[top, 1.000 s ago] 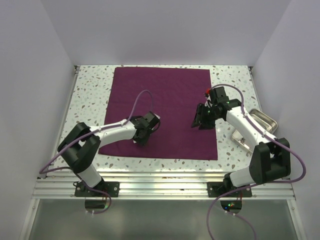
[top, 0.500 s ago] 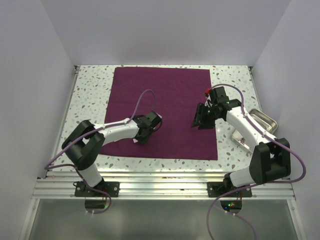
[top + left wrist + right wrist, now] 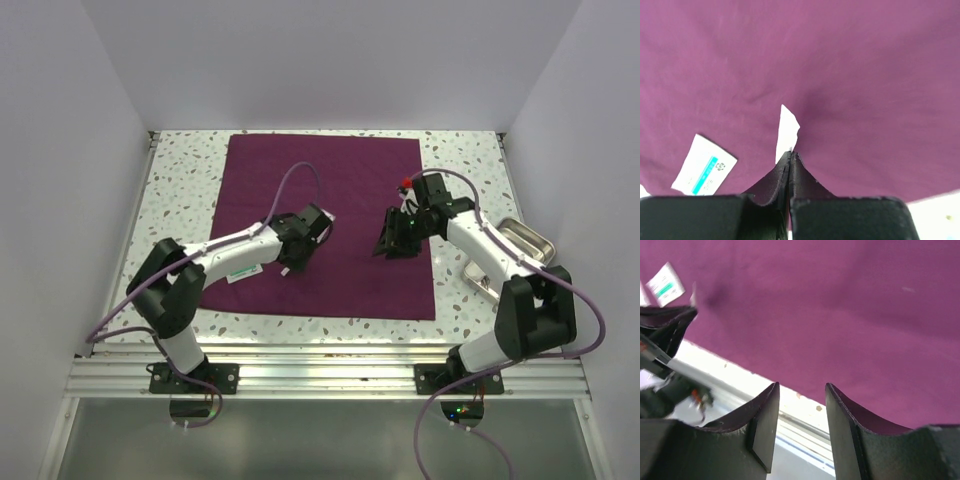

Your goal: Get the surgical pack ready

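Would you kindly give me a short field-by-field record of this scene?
cloth: large maroon-purple fabric drape, spread flat on speckled table
left claw: shut, pinching small white slip
right claw: open, empty, over the drape
also on drape: white packet with teal print
tray: shiny rectangular steel tray, right of drape

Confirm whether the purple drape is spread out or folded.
Spread out: the drape lies as one flat rectangle on the table, all four edges straight, no corner turned over.

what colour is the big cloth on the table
The cloth is plain dark maroon-purple, best seen in the top external view.
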`<state>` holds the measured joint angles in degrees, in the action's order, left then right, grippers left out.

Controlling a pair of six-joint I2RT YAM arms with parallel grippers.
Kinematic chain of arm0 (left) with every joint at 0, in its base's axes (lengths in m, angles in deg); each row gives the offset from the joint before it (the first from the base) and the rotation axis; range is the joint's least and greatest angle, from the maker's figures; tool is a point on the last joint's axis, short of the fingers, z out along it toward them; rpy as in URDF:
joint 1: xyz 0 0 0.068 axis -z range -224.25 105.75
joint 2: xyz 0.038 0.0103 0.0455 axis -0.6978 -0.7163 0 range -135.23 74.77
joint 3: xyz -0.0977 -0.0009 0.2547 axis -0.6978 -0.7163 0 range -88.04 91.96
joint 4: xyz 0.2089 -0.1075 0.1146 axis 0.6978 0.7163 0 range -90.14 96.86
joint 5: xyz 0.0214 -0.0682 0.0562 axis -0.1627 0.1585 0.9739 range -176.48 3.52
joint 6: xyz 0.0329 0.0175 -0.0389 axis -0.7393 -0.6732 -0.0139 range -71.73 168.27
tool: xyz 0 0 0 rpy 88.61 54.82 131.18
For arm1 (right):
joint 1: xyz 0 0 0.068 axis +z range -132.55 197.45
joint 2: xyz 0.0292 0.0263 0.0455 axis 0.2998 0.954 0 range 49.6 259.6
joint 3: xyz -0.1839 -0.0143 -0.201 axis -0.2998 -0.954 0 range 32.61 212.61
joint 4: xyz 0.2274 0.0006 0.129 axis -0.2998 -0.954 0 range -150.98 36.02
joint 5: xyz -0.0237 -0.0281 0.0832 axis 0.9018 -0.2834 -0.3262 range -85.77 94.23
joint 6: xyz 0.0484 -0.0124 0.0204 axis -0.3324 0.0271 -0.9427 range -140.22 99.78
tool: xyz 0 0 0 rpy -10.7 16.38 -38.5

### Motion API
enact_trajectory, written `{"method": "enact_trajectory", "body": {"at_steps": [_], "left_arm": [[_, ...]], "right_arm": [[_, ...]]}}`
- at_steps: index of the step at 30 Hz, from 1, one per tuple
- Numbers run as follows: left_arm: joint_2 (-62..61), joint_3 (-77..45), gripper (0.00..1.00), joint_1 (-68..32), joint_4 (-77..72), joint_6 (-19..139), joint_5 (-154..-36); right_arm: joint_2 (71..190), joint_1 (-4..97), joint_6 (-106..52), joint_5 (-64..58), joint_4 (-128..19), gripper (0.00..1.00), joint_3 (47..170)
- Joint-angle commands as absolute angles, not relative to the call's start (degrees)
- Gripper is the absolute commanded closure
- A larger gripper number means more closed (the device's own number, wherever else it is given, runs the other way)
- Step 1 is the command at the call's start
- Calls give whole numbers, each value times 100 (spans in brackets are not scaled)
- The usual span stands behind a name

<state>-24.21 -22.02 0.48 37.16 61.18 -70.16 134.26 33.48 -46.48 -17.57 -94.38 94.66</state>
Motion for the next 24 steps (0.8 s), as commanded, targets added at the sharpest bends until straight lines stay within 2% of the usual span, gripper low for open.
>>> {"method": "enact_trajectory", "body": {"at_steps": [1, 5, 6, 9, 10, 15, 20, 24], "left_arm": [[-1858, -1466, 100, -4, 4056, 6216, -8212], [-1532, -1158, 100, -294, 4021, 6487, -9848], [-1375, -1166, 100, -477, 3846, 6549, -10592], [-1085, -1289, 100, -768, 3372, 6787, -11555], [-1031, -1298, 100, -830, 3266, 6840, -12079], [-671, -1701, 100, -997, 1993, 7436, -13645], [-416, -2211, 100, -1042, 613, 8412, -14299], [-380, -2308, 100, -1077, 172, 8773, -14510]], "right_arm": [[13669, 3424, -4273, -2958, -8915, 54, 9695], [13723, 3476, -4184, -4162, -8291, 51, 9546], [13688, 3468, -4236, -4687, -7820, 49, 9389], [13355, 3476, -4526, -5191, -6973, 47, 9081], [13284, 3468, -4588, -5271, -6849, 43, 9028], [12915, 3468, -4913, -5886, -6023, 35, 8755], [12633, 3476, -5721, -6177, -4882, 33, 8658], [12580, 3476, -6065, -6309, -4660, 34, 8781]]}}
